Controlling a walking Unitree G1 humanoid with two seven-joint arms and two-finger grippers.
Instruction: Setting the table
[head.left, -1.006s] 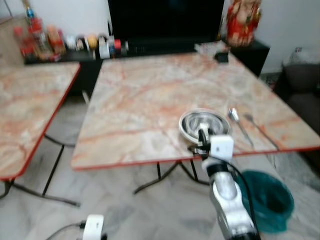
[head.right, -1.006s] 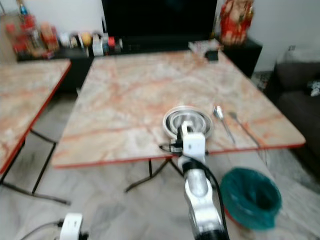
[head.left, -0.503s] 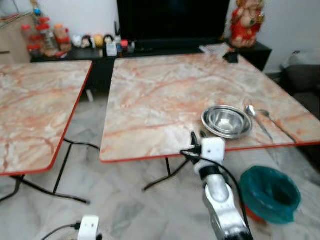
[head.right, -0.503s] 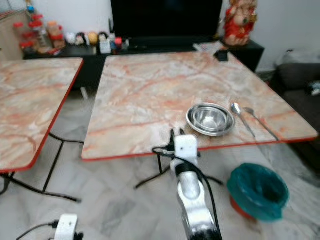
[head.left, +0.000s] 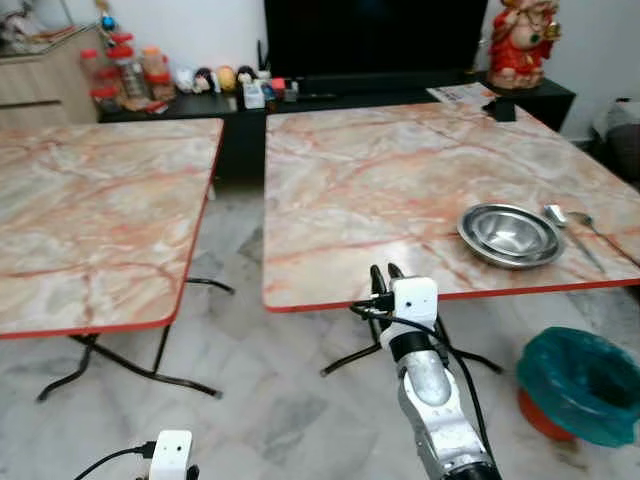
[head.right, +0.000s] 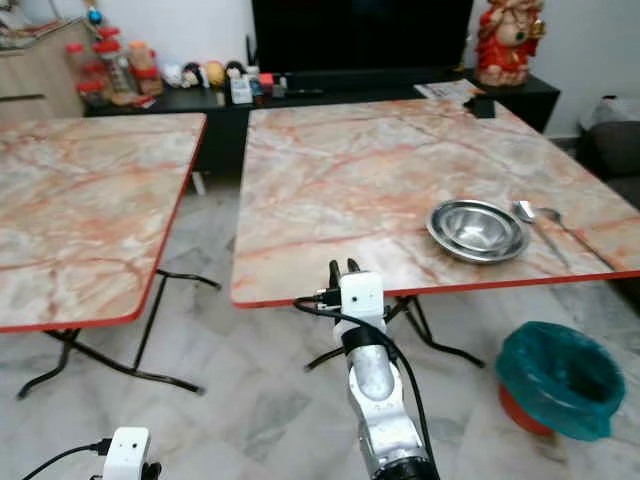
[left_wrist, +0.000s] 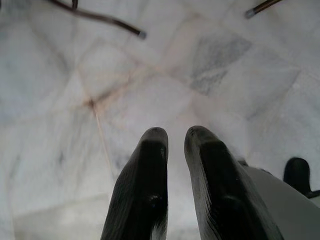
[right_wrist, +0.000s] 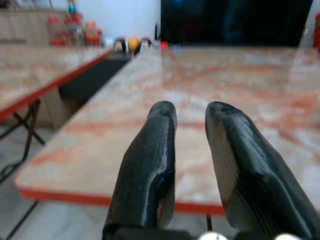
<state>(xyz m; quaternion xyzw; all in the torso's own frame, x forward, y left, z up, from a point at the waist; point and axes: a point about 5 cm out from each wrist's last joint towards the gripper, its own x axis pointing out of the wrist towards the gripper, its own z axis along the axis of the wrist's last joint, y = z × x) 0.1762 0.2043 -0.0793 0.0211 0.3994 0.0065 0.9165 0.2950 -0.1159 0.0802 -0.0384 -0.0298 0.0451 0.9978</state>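
The round shiny steel bowl (head.left: 509, 233) sits near the red-edged marble desk (head.left: 400, 190) front edge, ahead-right of the right gripper (head.left: 382, 275), whose jaws are slightly parted and empty.

Head pair looks down across the table (head.left: 400, 190); right wrist skims its edge; left wrist faces floor (left_wrist: 75, 75).
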